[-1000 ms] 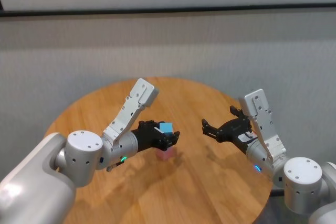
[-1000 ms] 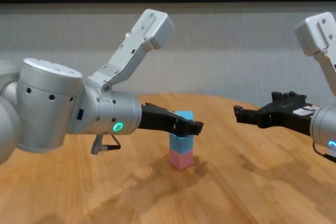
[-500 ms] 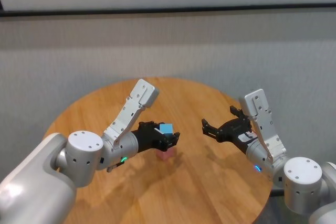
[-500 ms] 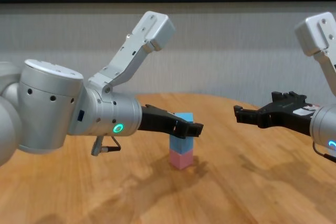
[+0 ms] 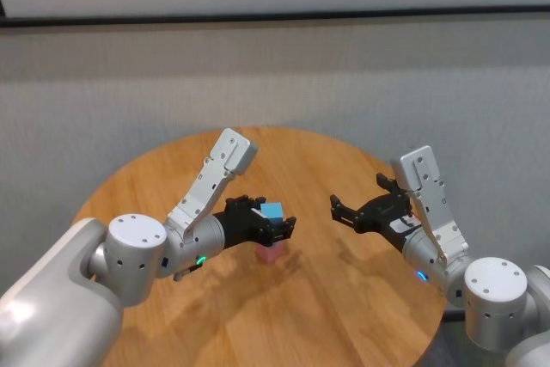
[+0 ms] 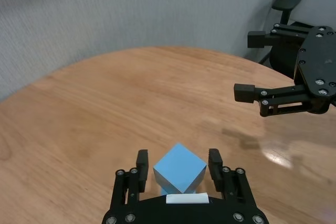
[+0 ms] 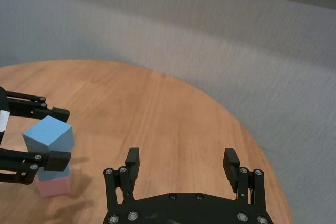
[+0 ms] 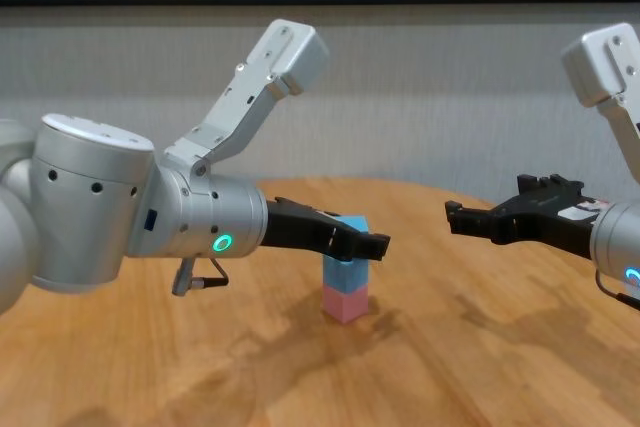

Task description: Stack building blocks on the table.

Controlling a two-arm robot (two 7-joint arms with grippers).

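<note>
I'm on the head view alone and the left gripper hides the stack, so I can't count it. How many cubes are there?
Observer: Three in one column in the chest view: a pink cube on the table, a lower blue cube on it, and a top blue cube above.
Operator: Where is the left gripper on it?
Observer: The left gripper straddles the top blue cube only.
Operator: And the right one's height?
Observer: The right gripper, open, hovers about level with the top blue cube, well apart from the stack.

stack [image 8: 345,272]: flanked by left end effector [image 6: 178,169] fingers | table [image 8: 480,347] rightward: bare | right end effector [image 8: 480,219]: well apart
</note>
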